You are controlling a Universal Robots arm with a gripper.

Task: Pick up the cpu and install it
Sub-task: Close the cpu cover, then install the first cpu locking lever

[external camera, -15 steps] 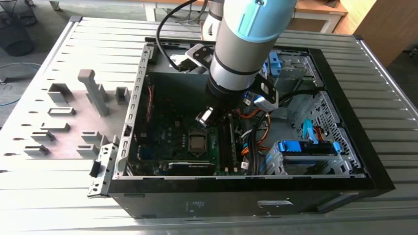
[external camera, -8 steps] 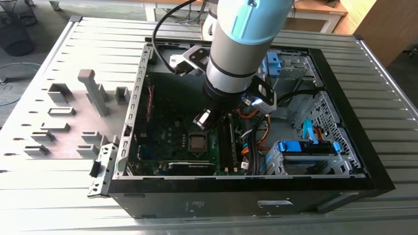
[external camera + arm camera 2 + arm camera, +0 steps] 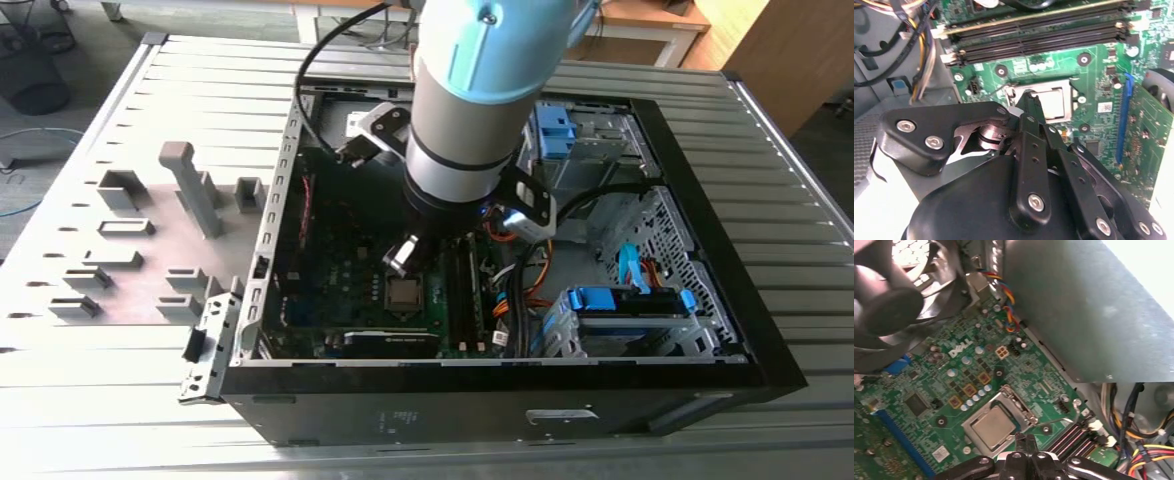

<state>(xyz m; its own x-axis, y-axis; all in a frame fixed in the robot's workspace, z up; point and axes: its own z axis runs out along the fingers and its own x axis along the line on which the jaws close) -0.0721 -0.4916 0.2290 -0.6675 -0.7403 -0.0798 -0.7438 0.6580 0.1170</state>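
The slatted metal table (image 3: 107,420) carried an open computer case (image 3: 747,340) lying on its side, with grey holder blocks (image 3: 187,190) set out on a plate toward the exterior view's left. The robot arm (image 3: 474,110) reached straight down into the case, over the green motherboard (image 3: 954,385), which lay flat on the case floor with a black fan (image 3: 889,295) at one edge and dark memory slots (image 3: 1039,30) along another. Near the middle of the board sat the socket frame (image 3: 1019,407), and inside it lay the cpu (image 3: 992,426), its silvery-grey top facing up and flat; in the second wrist view the cpu (image 3: 1054,102) appeared the same way, squared up within the frame, so it seemed already seated rather than waiting on the holders. The gripper (image 3: 1029,100) hung just above the board at the socket's edge, its fingers (image 3: 1025,442) drawn together into a narrow closed tip with nothing visibly between them. The relation that mattered: the cpu lay directly ahead of and slightly below that tip, just beside it, apparently apart rather than touching, though the gap was hard to judge. Being square, the chip offered no long axis; its sides ran parallel to the frame, while the thin wire lever (image 3: 1054,421) lay alongside the socket near the memory slots.
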